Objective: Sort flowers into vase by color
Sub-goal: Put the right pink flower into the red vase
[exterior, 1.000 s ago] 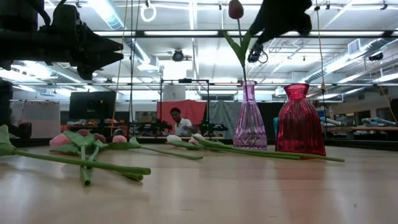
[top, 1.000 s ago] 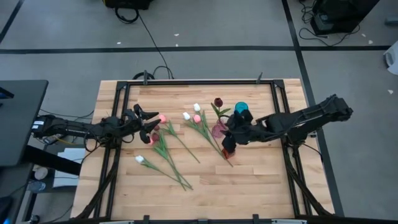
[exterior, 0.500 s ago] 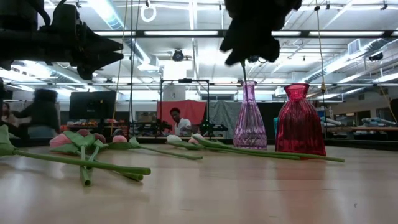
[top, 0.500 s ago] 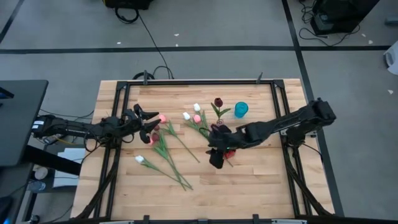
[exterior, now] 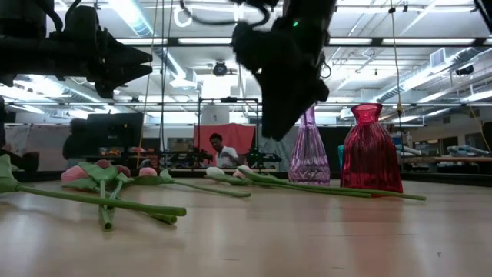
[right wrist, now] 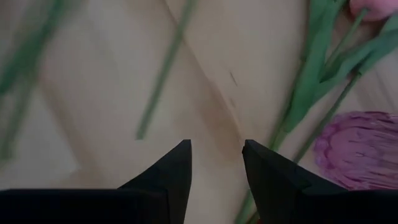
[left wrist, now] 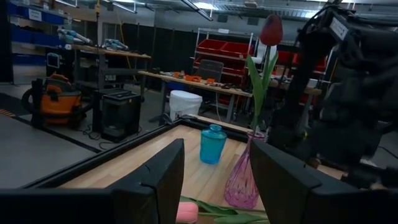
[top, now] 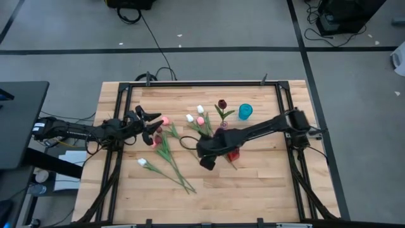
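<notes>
A dark maroon flower (top: 222, 103) stands with its stem in the purple vase (left wrist: 242, 180). The other flowers lie flat on the table: pink (top: 166, 120), white (top: 190, 118) and another white one (top: 142, 162) nearer the front. My right gripper (right wrist: 216, 155) is open and points steeply down over bare wood and green stems (right wrist: 165, 68), left of the purple vase (right wrist: 357, 146) and holding nothing. In the high view my right gripper (top: 205, 161) is near the table's middle. My left gripper (top: 157, 125) waits open at the left, above the pink flowers.
A red vase (exterior: 370, 150) stands right of the purple vase (exterior: 309, 150), and a small blue vase (top: 245, 111) stands farther back. A black frame (top: 126, 114) runs along the table's edges. Bare wood lies toward the near edge. A person (exterior: 219, 150) sits in the room behind.
My right gripper has left the vases, moved toward the table's left and near edges, sunk, and tipped to point more steeply down. The maroon flower stays upright in the purple vase.
</notes>
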